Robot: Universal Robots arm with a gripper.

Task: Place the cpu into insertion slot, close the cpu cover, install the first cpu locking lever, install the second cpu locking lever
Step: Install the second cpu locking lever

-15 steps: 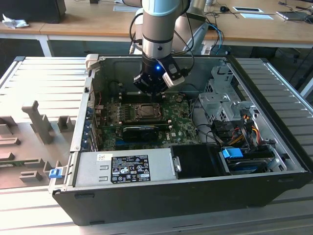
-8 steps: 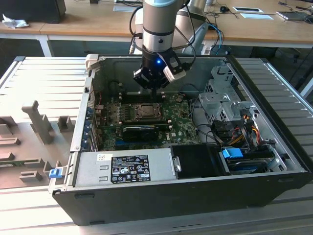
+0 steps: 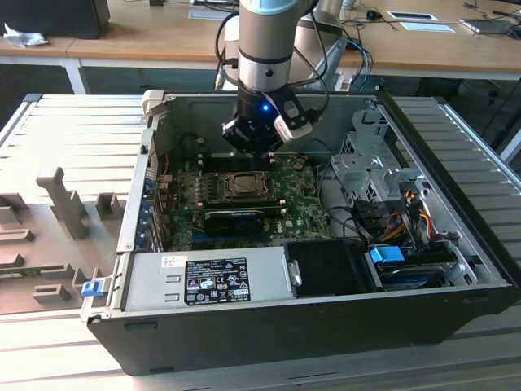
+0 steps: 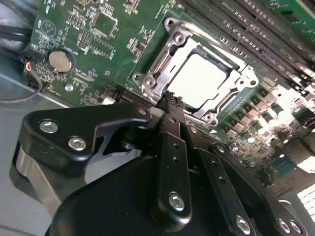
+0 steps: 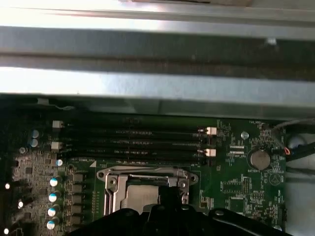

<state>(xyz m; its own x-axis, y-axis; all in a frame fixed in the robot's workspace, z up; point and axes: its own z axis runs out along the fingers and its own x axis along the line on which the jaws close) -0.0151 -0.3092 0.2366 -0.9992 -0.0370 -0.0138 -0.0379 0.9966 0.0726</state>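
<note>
Gripper (image 4: 170,101) fingers pressed together, tip just above cpu cover (image 4: 167,64) frame edge, cpu (image 4: 199,81) seated in insertion slot (image 3: 242,186) just beyond fingertips, memory slots (image 5: 133,142) farther out.

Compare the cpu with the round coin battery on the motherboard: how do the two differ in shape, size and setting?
The cpu is square, while the coin battery is round. The cpu looks much larger across than the battery. The cpu sits framed by the metal cpu cover over the insertion slot, whereas the battery sits in a small round holder near the board's edge. Both are flat, pale metal-topped parts lying level on the green motherboard.
</note>
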